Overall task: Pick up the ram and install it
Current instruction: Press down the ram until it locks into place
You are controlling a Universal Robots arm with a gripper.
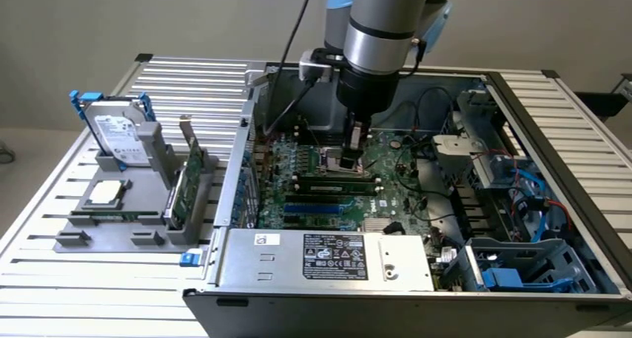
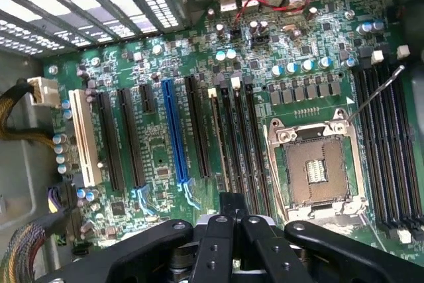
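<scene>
**Directly over the memory slots, fingers shut**

Basically the gripper (image 1: 354, 159) is deep inside the open computer case (image 1: 553, 205), pointing straight down at the motherboard (image 1: 395, 197). It sits just beside the empty processor socket (image 2: 318, 170). The fingers (image 2: 215, 243) are closed right together with no gap between them.

The ram (image 1: 328, 181) looks to be the thin green stick lying in line with the memory slots (image 2: 242, 137), directly under the fingertips. In the wrist view the ram shows edge-on as a thin brownish line (image 2: 220, 144) along the outermost slot of that bank. It starts at the fingertips and runs straight away from them.

Key relation: the stick's long axis is parallel to the slots, and it runs across the exterior view from left to right. The gripper is above it, toward the end nearer the exterior view's right rather than at the middle.

The top edge isn't pinched between the fingers, and the tips don't rest on it. I can't tell if the stick is fully seated.

Outside the case, on the exterior view's left, a grey holder (image 1: 148, 238) carries a hard drive (image 1: 117, 134) and an upright expansion card (image 1: 192, 179). These are well apart from the gripper.
</scene>
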